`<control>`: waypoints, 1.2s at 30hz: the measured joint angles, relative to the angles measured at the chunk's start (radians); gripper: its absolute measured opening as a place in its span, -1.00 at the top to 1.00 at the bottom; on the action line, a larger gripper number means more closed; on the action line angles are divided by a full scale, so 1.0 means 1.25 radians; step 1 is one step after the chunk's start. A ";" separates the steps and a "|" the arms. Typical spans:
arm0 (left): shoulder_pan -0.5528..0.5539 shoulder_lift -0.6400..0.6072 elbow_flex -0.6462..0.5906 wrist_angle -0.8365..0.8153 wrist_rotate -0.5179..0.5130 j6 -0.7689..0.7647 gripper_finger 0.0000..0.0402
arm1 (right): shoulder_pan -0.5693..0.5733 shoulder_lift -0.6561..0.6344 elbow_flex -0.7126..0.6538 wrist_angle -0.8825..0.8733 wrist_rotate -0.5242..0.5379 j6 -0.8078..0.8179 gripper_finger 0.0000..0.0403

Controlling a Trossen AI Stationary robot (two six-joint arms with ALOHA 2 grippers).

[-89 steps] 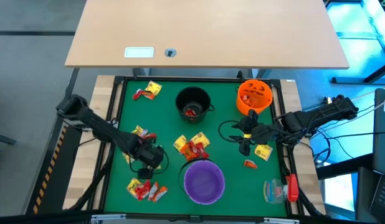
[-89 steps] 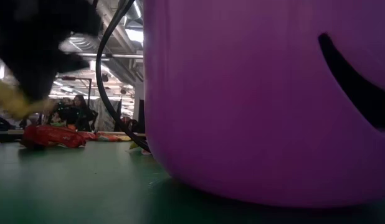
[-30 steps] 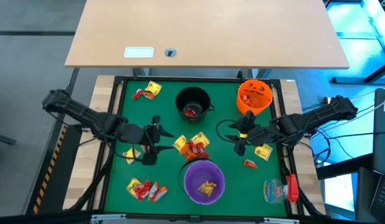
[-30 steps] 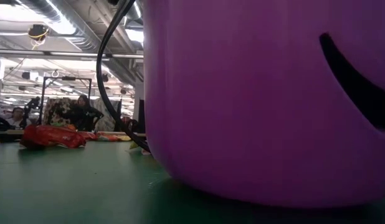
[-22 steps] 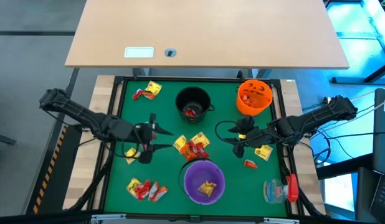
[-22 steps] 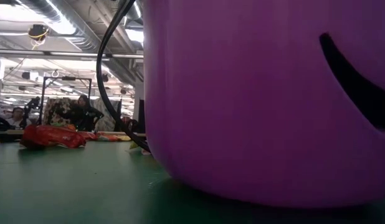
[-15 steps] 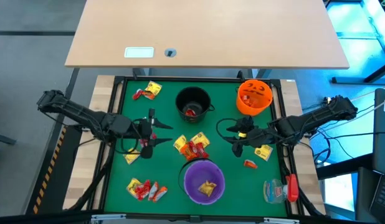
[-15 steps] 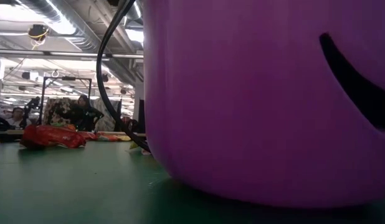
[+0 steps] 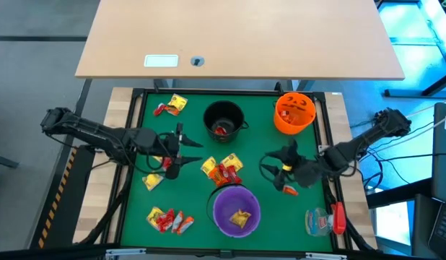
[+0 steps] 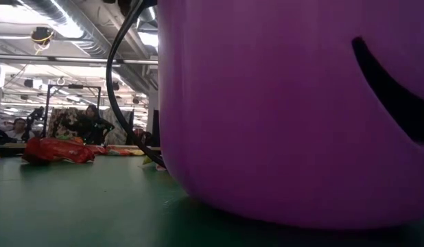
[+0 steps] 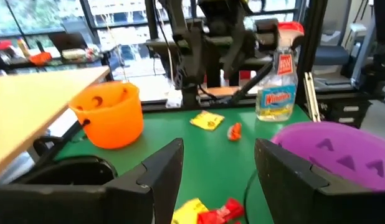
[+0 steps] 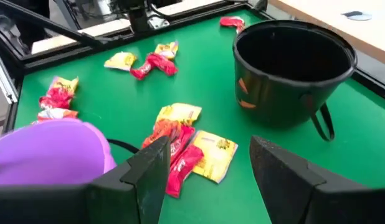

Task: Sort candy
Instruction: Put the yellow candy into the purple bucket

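Small crinkly sweets in shiny yellow, red and orange wrappers [image 9: 221,170] lie scattered over the green felt-covered desk [image 9: 194,209]: a heap at its middle, a few by the near left corner, a pair at the far left corner, one yellow piece inside the purple plastic bucket [image 9: 236,210]. The left gripper [image 9: 181,152] hovers left of the heap, fingers half open, empty. The right gripper [image 9: 287,167] hangs near the right edge, likewise parted and empty. Beyond are a pale wooden table [image 9: 237,36] and a big open hall.
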 joint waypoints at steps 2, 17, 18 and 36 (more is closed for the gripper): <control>0.010 0.000 0.000 0.015 0.000 0.014 0.06 | 0.015 -0.007 -0.030 0.013 0.021 0.007 -0.07; 0.091 0.000 0.000 0.025 0.000 0.022 0.06 | 0.027 -0.213 -0.272 0.110 0.030 0.081 -0.07; 0.091 0.000 0.000 0.024 0.000 0.022 0.06 | 0.027 -0.227 -0.275 0.103 0.032 0.081 -0.07; 0.077 -0.029 0.000 -0.151 0.018 -0.068 0.06 | 0.027 -0.296 -0.278 -0.027 -0.089 0.239 -0.07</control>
